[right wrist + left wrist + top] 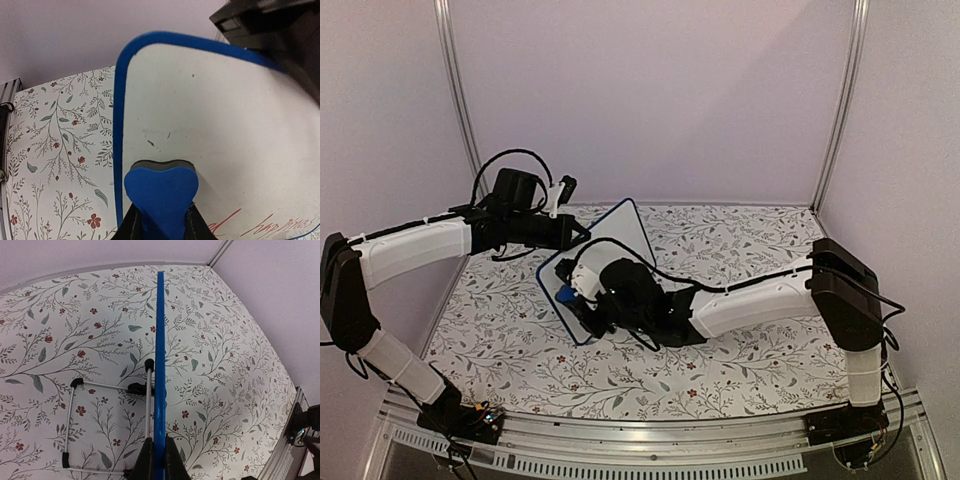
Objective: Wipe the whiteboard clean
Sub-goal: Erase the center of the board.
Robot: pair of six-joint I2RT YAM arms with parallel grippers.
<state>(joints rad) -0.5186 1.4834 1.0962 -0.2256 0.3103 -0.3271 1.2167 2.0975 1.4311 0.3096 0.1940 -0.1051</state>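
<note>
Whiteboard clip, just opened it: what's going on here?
The left gripper is shut on the blue edge of the whiteboard, holding it tilted over the floral table. The right gripper is shut on a blue eraser that appears pressed to the board's face. Red handwriting shows near the board's edge in the right wrist view, so the erasing is not yet done.

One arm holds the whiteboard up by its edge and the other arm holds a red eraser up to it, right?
Not quite. The eraser in the right gripper is blue, not red, and the right wrist view shows it. The rest holds: the left gripper holds the whiteboard up by its edge.
</note>
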